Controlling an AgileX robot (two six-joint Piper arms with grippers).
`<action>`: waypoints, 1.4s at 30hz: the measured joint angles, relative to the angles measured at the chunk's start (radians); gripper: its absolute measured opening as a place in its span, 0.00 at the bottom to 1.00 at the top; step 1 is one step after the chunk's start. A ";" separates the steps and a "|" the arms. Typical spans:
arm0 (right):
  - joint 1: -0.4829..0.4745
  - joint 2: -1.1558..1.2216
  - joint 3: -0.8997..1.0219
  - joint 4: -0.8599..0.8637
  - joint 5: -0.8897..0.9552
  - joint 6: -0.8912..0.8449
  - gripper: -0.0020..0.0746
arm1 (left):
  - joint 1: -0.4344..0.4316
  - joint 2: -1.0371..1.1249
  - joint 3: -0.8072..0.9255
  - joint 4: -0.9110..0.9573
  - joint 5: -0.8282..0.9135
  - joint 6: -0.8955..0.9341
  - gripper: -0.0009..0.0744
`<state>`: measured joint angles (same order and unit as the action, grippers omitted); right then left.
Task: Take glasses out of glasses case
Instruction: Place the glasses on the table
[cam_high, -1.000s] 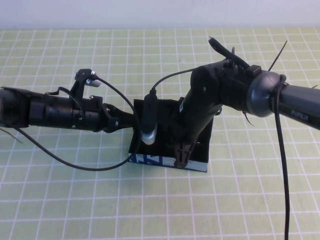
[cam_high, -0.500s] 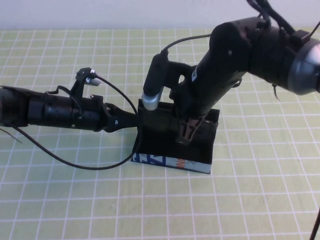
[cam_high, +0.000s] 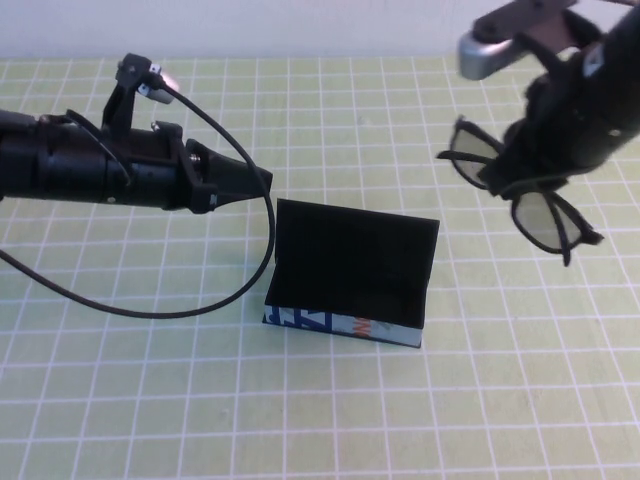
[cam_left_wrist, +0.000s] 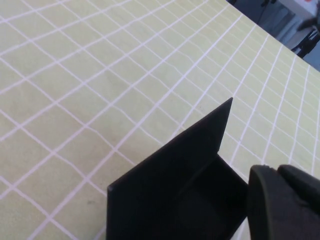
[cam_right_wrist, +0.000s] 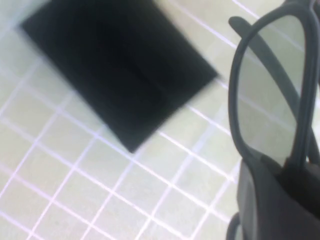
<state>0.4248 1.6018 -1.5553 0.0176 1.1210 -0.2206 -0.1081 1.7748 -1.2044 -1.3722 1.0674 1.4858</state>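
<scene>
Since a second earlier, both arms had pulled away from the case (cam_high: 348, 272): the right hand (cam_high: 520, 180) had risen up and off to the robot's right with the glasses (cam_high: 528, 196), and the left hand (cam_high: 252, 182) had risen too. Right hand was clamped on the glasses near their middle, holding them in the air well clear of the case, above the table (cam_high: 120, 400). One lens tilted down toward the near side, the other showed behind the hand with an arm folded out. In the right wrist view a lens (cam_right_wrist: 272, 95) showed at the right of the frame beside the dark hand body, with the case (cam_right_wrist: 120, 65) below on the grid cloth. Left hand hovered just beside the case's upper left corner, apart from it; its tips looked together, holding nothing. Case stood open on the table, lid upright at the back, black inside and nothing in it, blue and white print along its front.
</scene>
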 joint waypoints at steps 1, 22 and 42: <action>-0.037 -0.017 0.034 0.015 -0.012 0.029 0.09 | 0.000 -0.011 0.000 0.008 -0.001 -0.007 0.01; -0.198 0.187 0.437 0.360 -0.449 0.078 0.09 | 0.000 -0.044 0.000 0.087 -0.001 -0.090 0.01; -0.198 0.036 0.437 0.318 -0.348 0.070 0.40 | 0.000 -0.046 0.000 0.150 0.009 -0.178 0.01</action>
<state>0.2271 1.6378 -1.1184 0.3360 0.7728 -0.1507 -0.1081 1.7290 -1.2044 -1.2225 1.0768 1.3079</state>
